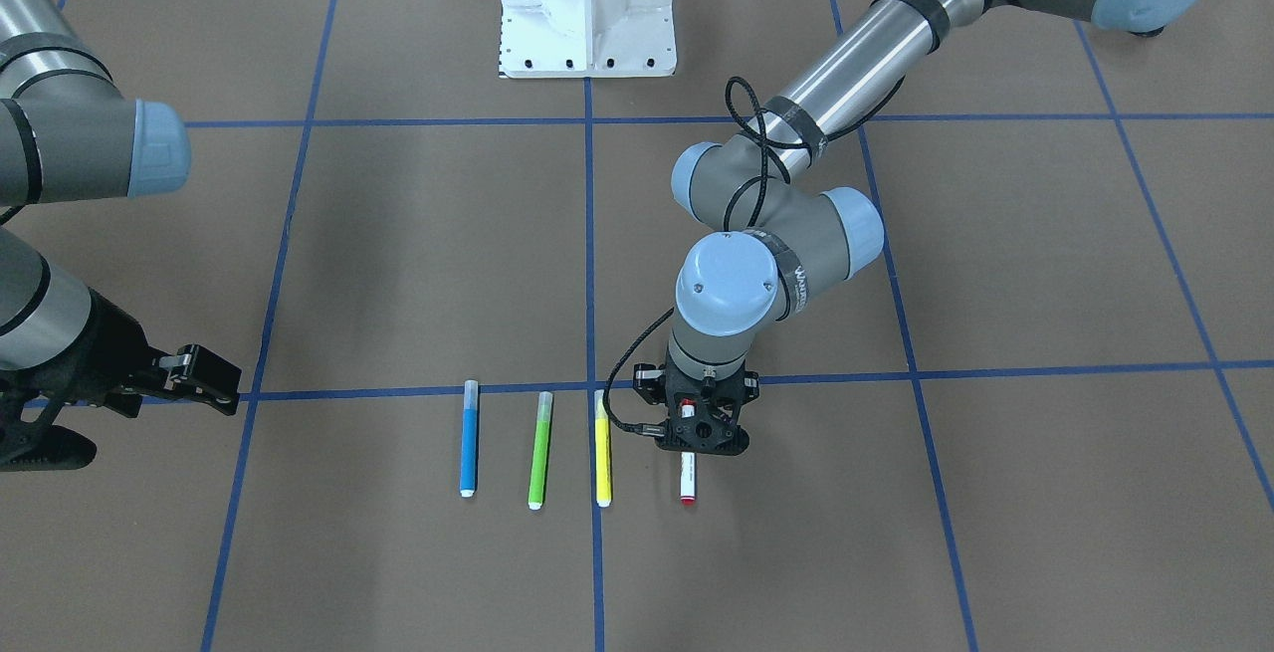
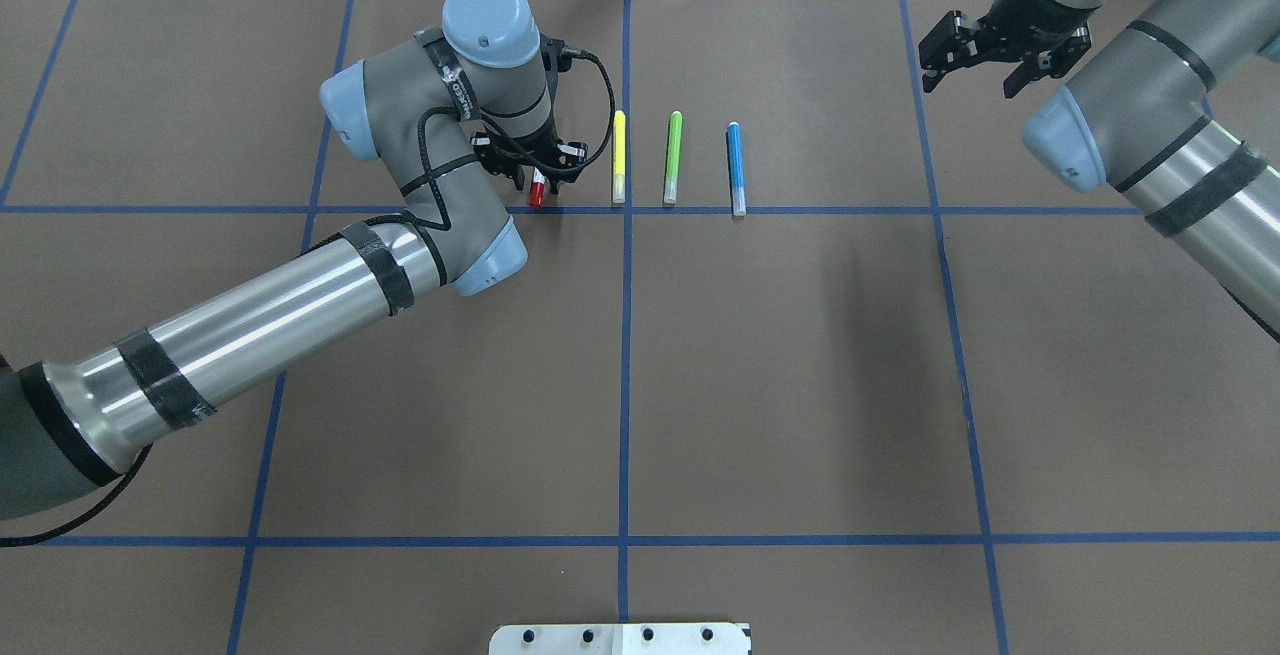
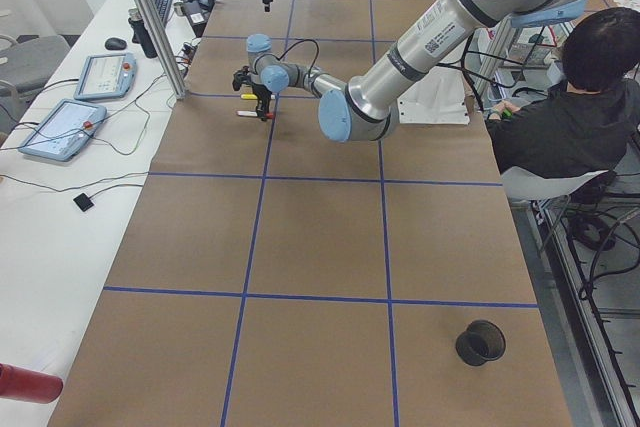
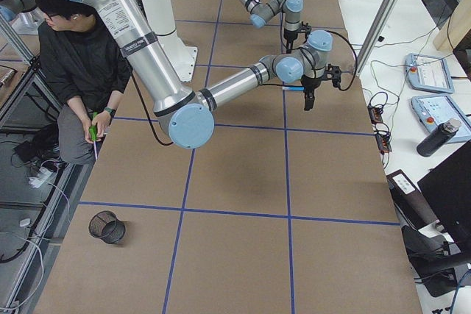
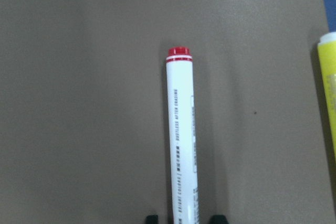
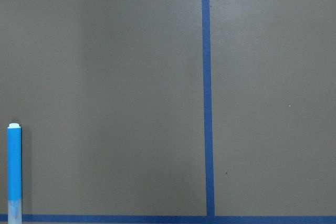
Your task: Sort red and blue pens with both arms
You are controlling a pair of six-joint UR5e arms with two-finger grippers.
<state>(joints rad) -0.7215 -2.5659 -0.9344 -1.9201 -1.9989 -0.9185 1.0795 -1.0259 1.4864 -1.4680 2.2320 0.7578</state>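
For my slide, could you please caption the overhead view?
Left gripper straddles red pen; right gripper open, clear of blue pen.

Black band [image 1: 799, 283] on wrist of left arm [image 1: 856, 45]: white lettering, "WARN" made out, possibly "WARNING"; rest turned away. Red pen [image 5: 179, 145]: fine black print line along white barrel, too blurred to be read. White label [image 3: 437, 20] on right arm tube: print too small, unread.

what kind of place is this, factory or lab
Most likely a robotics research lab, not a factory: the left arm and right arm reach over a table papered brown and gridded with blue tape, teach pendants lie on the side bench, and a person sits alongside.
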